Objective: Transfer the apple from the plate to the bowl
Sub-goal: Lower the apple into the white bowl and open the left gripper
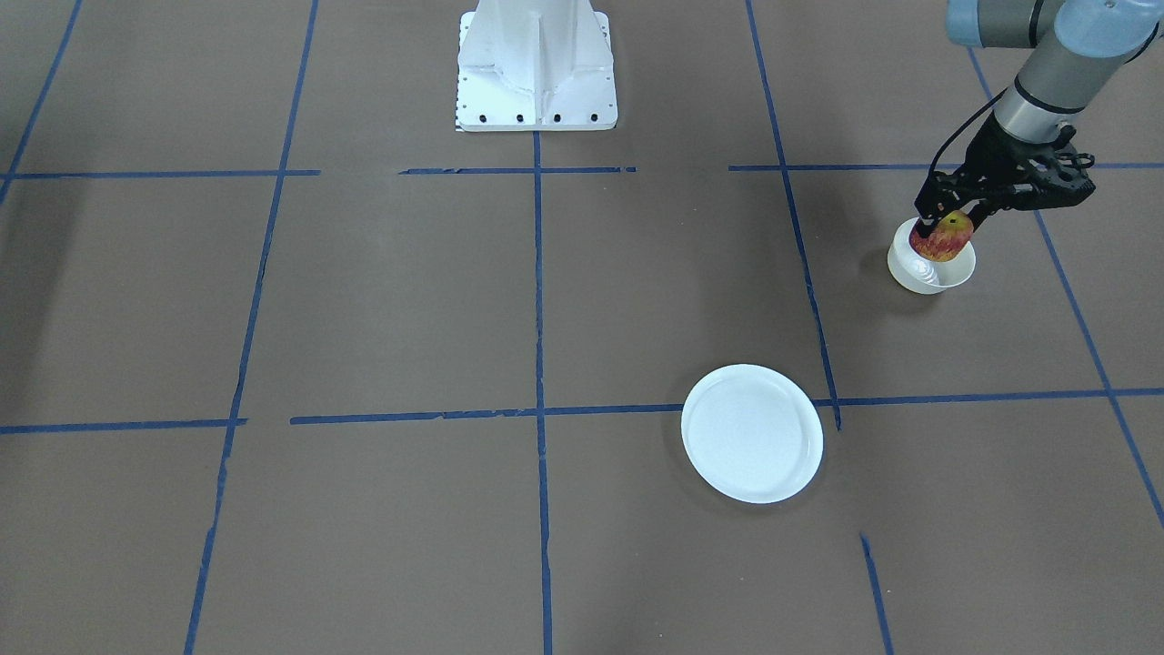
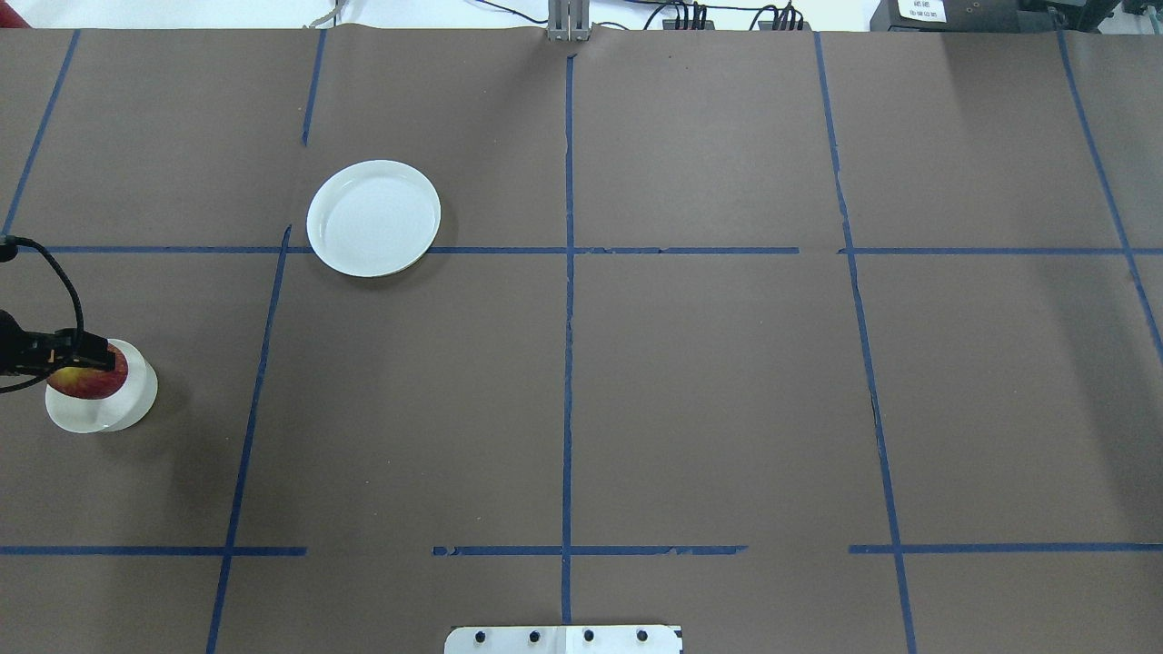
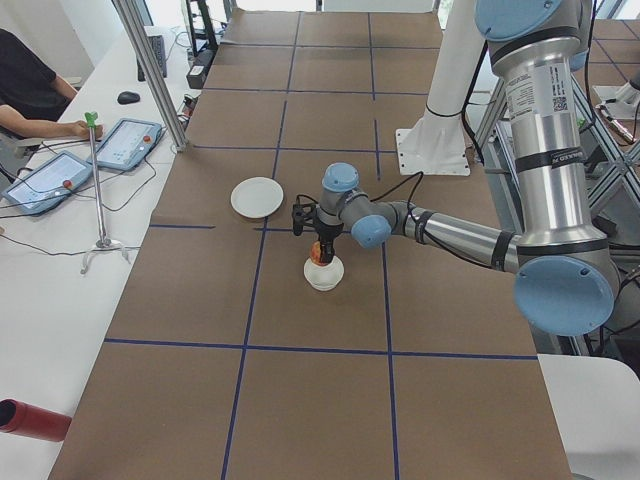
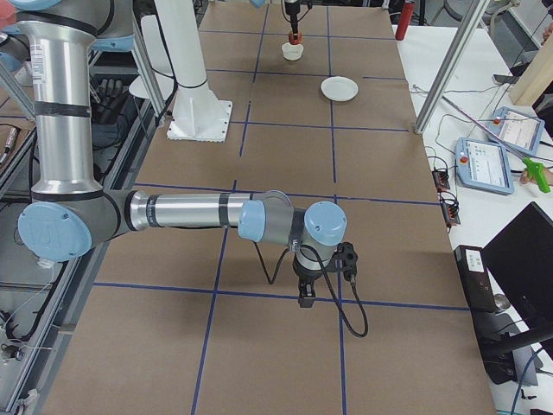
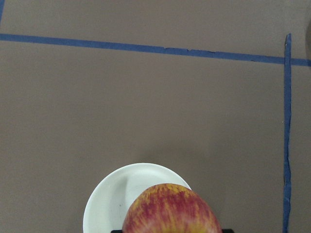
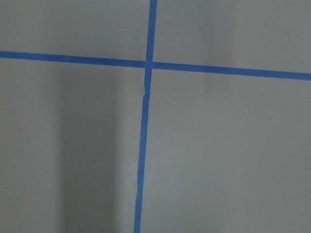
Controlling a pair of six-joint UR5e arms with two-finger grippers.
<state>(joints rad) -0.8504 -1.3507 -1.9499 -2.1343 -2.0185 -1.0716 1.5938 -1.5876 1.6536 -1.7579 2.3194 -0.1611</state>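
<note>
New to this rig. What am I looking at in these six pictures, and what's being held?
This is a robot with two arms on one white base, at a brown table marked with blue tape. Each arm ends in a two-finger pincer. Four pictures come from fixed cameras: one facing the robot, one above and behind it, one at each end of the table. Two come from cameras on the wrists. On the table are an empty white plate and a small white bowl. The left pincer is shut on a red and yellow apple, held at the bowl's mouth; whether it touches the bowl I cannot tell. The right pincer hangs over the table far from them; open or shut is not clear.
</note>
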